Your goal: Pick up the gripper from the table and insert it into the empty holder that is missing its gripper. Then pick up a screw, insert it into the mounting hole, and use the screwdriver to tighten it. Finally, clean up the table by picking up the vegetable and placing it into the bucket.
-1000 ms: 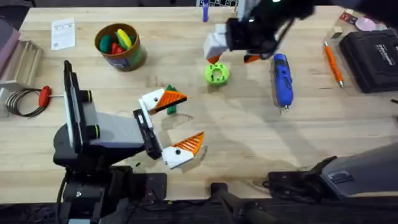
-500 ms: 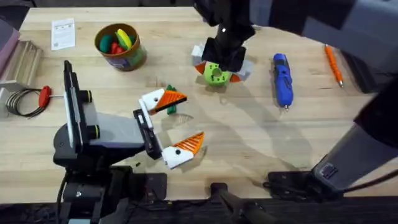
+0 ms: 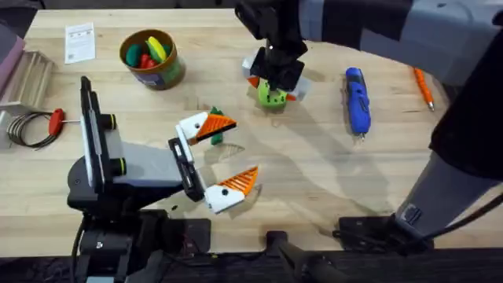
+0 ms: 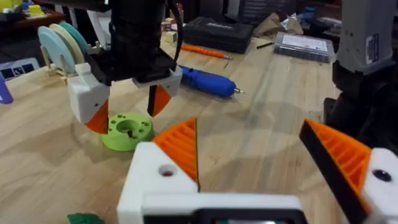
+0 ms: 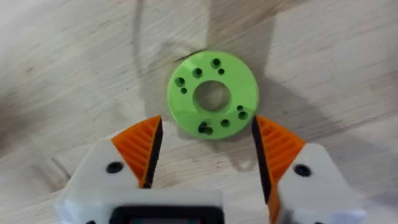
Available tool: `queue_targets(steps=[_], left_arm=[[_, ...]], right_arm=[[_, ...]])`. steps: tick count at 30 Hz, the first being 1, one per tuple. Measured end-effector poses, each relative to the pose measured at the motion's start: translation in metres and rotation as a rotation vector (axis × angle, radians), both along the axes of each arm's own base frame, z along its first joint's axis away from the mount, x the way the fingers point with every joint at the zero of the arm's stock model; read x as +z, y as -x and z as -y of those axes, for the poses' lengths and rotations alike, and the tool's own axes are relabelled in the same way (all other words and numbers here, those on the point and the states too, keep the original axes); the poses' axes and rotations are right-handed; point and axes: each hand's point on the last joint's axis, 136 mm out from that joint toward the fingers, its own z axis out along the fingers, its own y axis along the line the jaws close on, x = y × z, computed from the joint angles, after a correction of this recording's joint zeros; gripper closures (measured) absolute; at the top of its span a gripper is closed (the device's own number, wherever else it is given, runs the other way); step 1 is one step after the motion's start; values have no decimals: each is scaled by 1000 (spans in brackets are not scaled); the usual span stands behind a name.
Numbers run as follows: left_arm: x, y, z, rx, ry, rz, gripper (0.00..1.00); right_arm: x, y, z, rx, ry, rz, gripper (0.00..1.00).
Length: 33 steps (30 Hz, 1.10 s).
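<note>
Right, overhead first: I see my right gripper (image 3: 273, 81) out over the far middle of the desk (image 3: 314, 173), jaws open and straddling the lime-green disc (image 3: 273, 96). The blue screwdriver (image 3: 357, 101) lies flat just to the right of it, tip pointing back toward my bases, and a thin orange tool (image 3: 422, 87) lies farther right. The bucket (image 3: 151, 57) stands at the far left, red, yellow and green pieces poking over its rim. My left gripper (image 3: 214, 161) sits lower, jaws spread wide, and the dark green vegetable (image 3: 215, 135) peeks out from under the far finger, partly hidden. A red-handled tool (image 3: 56, 120) lies by the left edge.

Now the left wrist view: my own orange pads (image 4: 180, 149) stand well apart with bare desk between them. Beyond, the right gripper (image 4: 127, 111) hangs over the disc (image 4: 127, 129), one finger on each side. The screwdriver (image 4: 205, 81) lies behind, and a sliver of the vegetable (image 4: 84, 218) shows at the frame's edge.

Right wrist view: jaws open, the disc (image 5: 212, 94) just ahead of the tips and not touching either pad.
</note>
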Motion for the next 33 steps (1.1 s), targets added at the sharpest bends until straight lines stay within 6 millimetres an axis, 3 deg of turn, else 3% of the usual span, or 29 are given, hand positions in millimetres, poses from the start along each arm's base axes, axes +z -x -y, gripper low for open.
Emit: queue_targets(steps=[7,28,33], left_arm=[[0,0,0,0,0,0,15],[0,0,0,0,0,0,14],[0,0,0,0,0,0,14]], right_arm=[[-1,-1,0,1,18,12,251],[-15,-3,-2,7,32,-2,365],[-18,-3,-1,9,36,-8,439]])
